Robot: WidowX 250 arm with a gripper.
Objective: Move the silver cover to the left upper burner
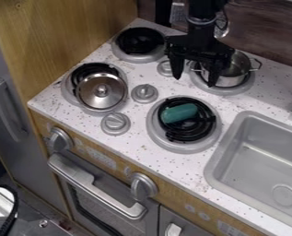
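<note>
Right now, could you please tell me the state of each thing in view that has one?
Silver cover: knob up, off-centre on the lower left burner, not yet on the upper left one.
Pot: upright, uncovered, on the upper right burner.
Green object: lying on its side on the lower right burner.
Oven door: closed.
Gripper: fingers apart, holding nothing.

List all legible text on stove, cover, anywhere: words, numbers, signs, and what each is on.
None legible.
Wooden front panel, between the two knobs: pale markings, too small to read.
Same panel, right of the right knob: more markings, same.
Silver cover: none seen.
</note>
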